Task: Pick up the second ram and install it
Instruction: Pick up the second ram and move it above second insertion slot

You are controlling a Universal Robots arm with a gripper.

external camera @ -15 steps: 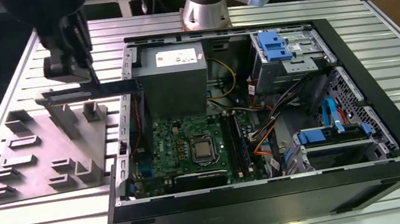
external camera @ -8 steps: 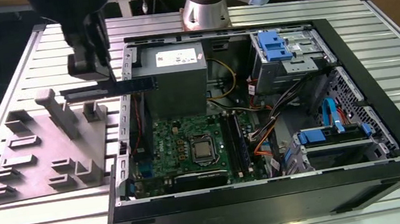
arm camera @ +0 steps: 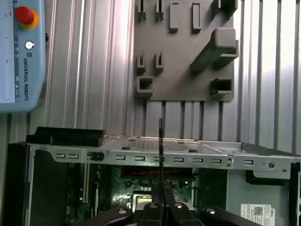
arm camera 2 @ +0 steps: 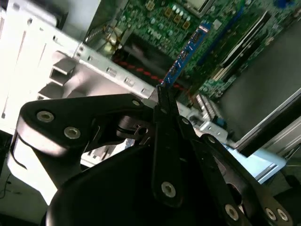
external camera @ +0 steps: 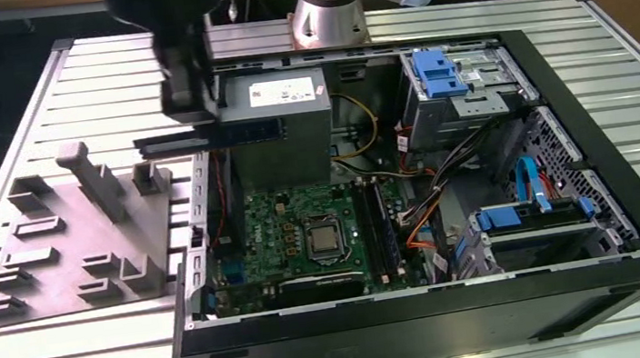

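Though card-thin, second ram between fingers

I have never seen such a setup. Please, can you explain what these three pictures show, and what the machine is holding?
It is one robot arm with a gripper. The exterior view looks at the whole scene from off the arm; both wrist views come from cameras riding on the arm. On the slatted table lie an open computer case and a grey fixture block. The gripper is shut on the second ram, a thin dark memory stick, by the case's side wall.
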